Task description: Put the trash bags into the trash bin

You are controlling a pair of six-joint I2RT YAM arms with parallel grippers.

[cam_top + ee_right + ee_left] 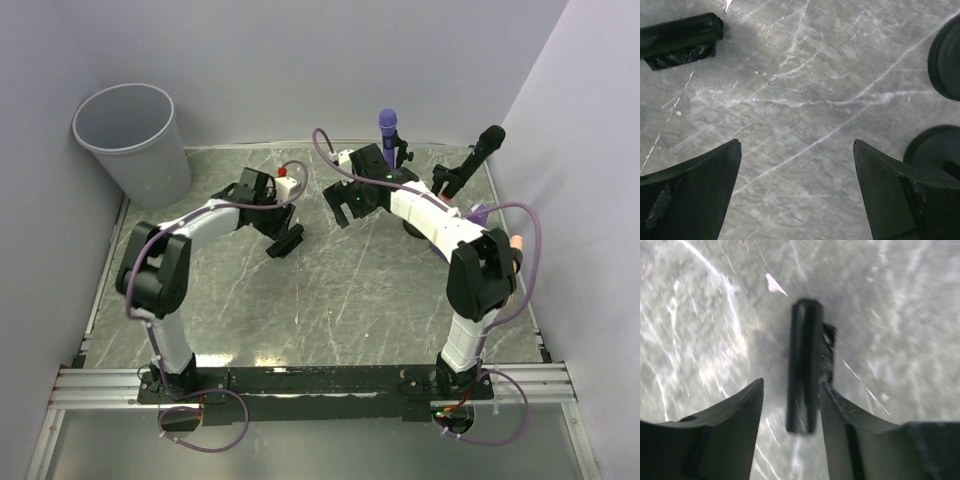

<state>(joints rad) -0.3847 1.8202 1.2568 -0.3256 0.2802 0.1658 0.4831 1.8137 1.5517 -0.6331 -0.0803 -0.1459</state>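
Observation:
A black roll of trash bags (802, 355) lies on the marble table and also shows at the top left of the right wrist view as a dark roll (680, 35). My left gripper (791, 382) hangs over it with its jaws apart. The roll's near end lies between the fingers, close against the right one, with a gap on the left. In the top view the left gripper (284, 240) is at the table's middle. My right gripper (340, 205) stands wide open to its right, and in the wrist view the right gripper (796, 142) has only bare table between its fingers. The trash bin (135, 140) stands at the far left corner.
A purple microphone (388, 128) and a black microphone (484, 148) stand on stands at the back right. Their round black bases (946, 55) sit just right of my right gripper. White walls close in the table on three sides.

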